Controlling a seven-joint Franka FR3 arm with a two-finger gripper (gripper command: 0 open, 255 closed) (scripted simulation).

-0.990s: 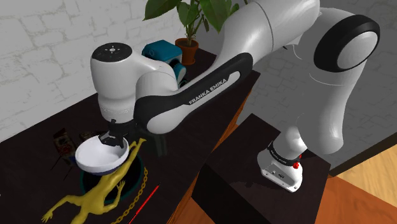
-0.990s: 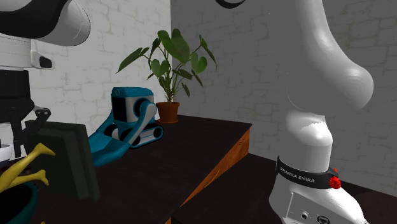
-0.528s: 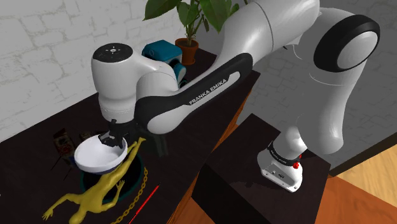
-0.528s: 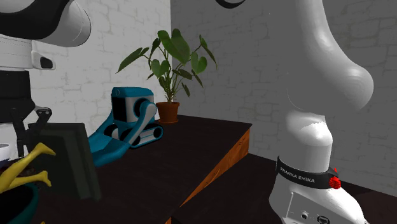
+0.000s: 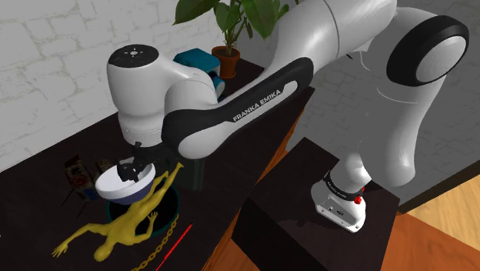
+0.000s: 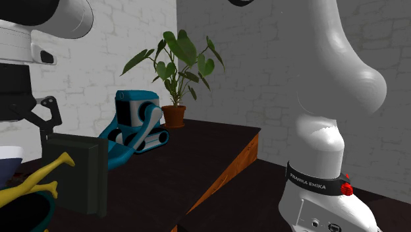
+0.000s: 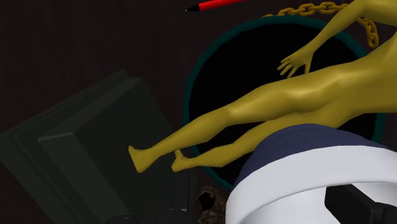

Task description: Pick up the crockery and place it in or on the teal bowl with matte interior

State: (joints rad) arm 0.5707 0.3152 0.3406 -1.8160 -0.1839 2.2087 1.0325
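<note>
The crockery is a white bowl [image 5: 123,183] with a dark blue outside. It lies tilted on a yellow human figure [image 5: 127,227] that sprawls across the teal bowl [image 5: 171,218] with its black inside. My gripper [image 5: 133,163] hangs just above the white bowl's rim and is open, its fingers off the bowl. In the wrist view the white bowl [image 7: 305,188] sits close under the hand, one finger [image 7: 359,203] beside it, above the teal bowl's rim [image 7: 189,95] and the figure's legs [image 7: 210,127]. In the second exterior view the gripper [image 6: 31,117] stands with its fingers apart over the white bowl [image 6: 8,158].
A dark green box [image 5: 192,171] stands right beside the teal bowl, under the arm. A gold chain [image 5: 171,240] and a red pen [image 5: 175,248] lie near the table's front edge. A teal toy robot [image 5: 201,65] and a potted plant [image 5: 231,27] stand at the far end.
The fingers have opened and let go of the white bowl. The bowl has dropped and tipped onto the yellow figure, which has shifted slightly towards the shoulder view's right.
</note>
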